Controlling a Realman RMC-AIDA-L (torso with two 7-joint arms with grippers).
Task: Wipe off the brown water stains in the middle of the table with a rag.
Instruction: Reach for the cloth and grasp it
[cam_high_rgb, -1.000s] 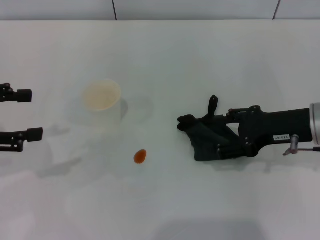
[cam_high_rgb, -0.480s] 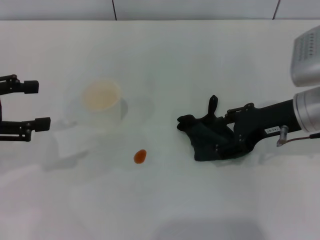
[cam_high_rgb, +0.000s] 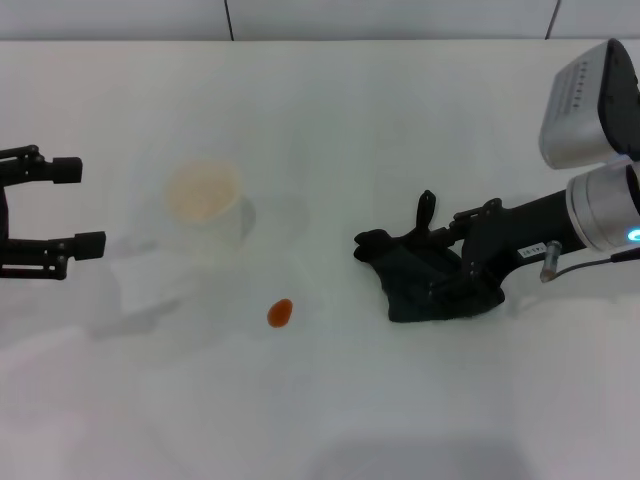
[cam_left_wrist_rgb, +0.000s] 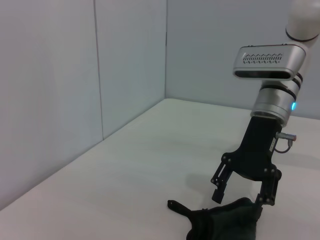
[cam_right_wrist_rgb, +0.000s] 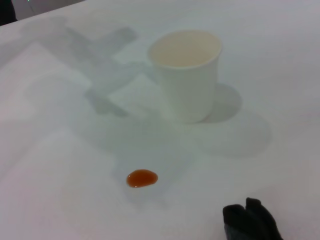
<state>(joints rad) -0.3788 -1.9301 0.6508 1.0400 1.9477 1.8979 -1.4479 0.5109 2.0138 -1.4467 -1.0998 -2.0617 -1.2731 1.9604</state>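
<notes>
Gripping the rag (cam_high_rgb: 432, 285) is the step being worked on right now, by the look of it. The right gripper (cam_high_rgb: 462, 275) is being lowered onto the dark cloth on the right side of the table (cam_high_rgb: 330, 110), with one finger showing on each side of the bunched fabric in the left wrist view; the cloth isn't actually being pinched yet, since the fingers are still being held open.

For a good grab, the thick bunched middle should probably be taken rather than the thin loop tab (cam_high_rgb: 426, 208) that's sticking out on the far side, or the rag is likely going to be dangled and dragged unevenly. A firm close is being called for before any lift.

The brown water stains (cam_high_rgb: 280, 312) are sitting as one small orange blob well to the left of the rag, nearer than the cup (cam_high_rgb: 204, 203). The cup is being left close by on the far-left side of the blob, so the wipe should probably be kept low and short to avoid it getting knocked.

The left gripper (cam_high_rgb: 62, 205) is being held spread open at the far left edge, idle.
</notes>
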